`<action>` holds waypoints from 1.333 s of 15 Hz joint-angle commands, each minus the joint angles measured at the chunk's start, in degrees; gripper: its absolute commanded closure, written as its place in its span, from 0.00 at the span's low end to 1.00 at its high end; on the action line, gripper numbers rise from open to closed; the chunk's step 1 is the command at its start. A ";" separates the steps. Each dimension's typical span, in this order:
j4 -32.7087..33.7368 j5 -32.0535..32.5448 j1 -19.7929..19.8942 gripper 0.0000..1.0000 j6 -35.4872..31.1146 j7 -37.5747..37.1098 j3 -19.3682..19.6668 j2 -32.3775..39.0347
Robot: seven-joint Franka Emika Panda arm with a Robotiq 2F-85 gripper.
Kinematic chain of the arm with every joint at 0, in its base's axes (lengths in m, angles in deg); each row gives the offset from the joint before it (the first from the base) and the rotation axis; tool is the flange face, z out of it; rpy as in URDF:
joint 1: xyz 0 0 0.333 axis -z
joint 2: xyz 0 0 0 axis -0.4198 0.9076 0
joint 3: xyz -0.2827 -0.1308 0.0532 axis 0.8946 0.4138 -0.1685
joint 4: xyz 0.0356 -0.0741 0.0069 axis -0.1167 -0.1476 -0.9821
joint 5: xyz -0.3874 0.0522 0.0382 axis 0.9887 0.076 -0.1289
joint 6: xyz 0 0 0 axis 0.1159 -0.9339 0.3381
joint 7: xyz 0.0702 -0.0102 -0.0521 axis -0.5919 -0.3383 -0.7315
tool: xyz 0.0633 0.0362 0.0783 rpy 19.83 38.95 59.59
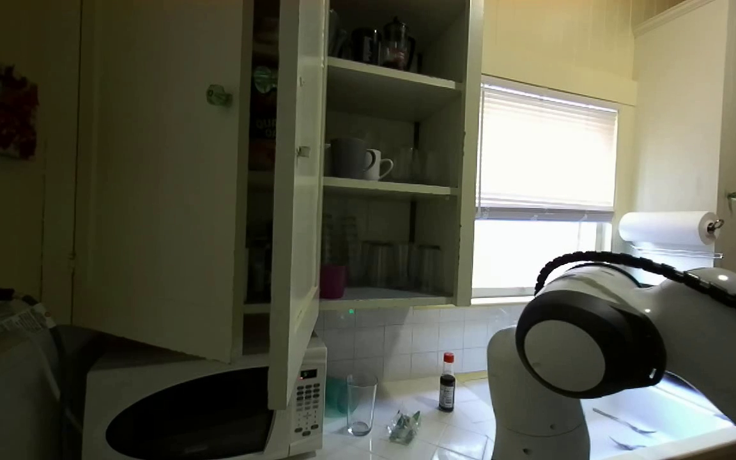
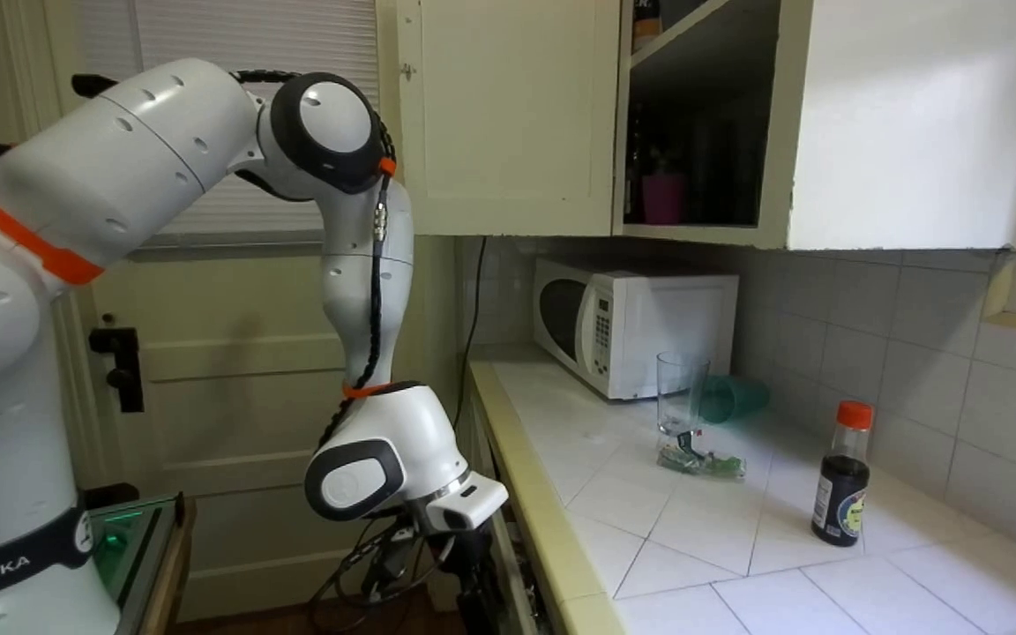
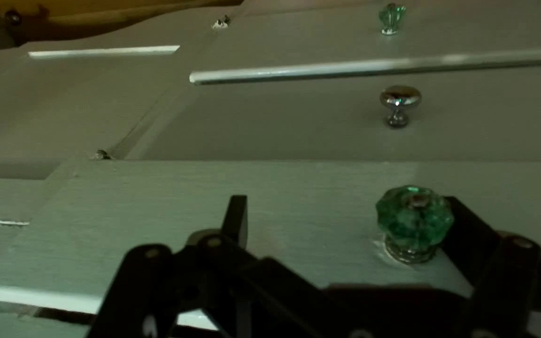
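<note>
End effector is spread wide w/ nothing in its grip. In the wrist view the green knob stands btwn its fingers but well off-ctr, at approx. 3 o'clock of the gap: the finger at the knob's 3 o'clock is just beside it, the one at 9 well apart. Light's poor there, so can't tell if the nearer finger touches. Green knob's on a pale panel; metal knob is at its 12 o'clock, on the next panel.

What could go wrong: b/c it's off-ctr, closing from here could load one side first & shove the knob toward 9 o'clock, straining its fixing. It's faceted & looks slick, so a shallow bite could slip off under a pull. Pushing in too deep could scrape the panel.

In an exterior view the end effector hangs low, w/ the counter near at 3 o'clock; a swing that way risks knocking its edge. On the counter, all well apart from the end effector: bottle btwn 2 & 3 o'clock, packet at 2, glass & green cup btwn 1 & 2, microwave at 1.
</note>
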 commanded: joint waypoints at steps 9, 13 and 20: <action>-4.09 10.04 7.71 0.00 5.63 3.37 -3.23 -8.27; -15.59 25.66 22.51 0.00 2.83 4.46 -12.13 -15.61; -15.67 28.42 30.54 0.00 13.20 3.58 -11.99 -16.53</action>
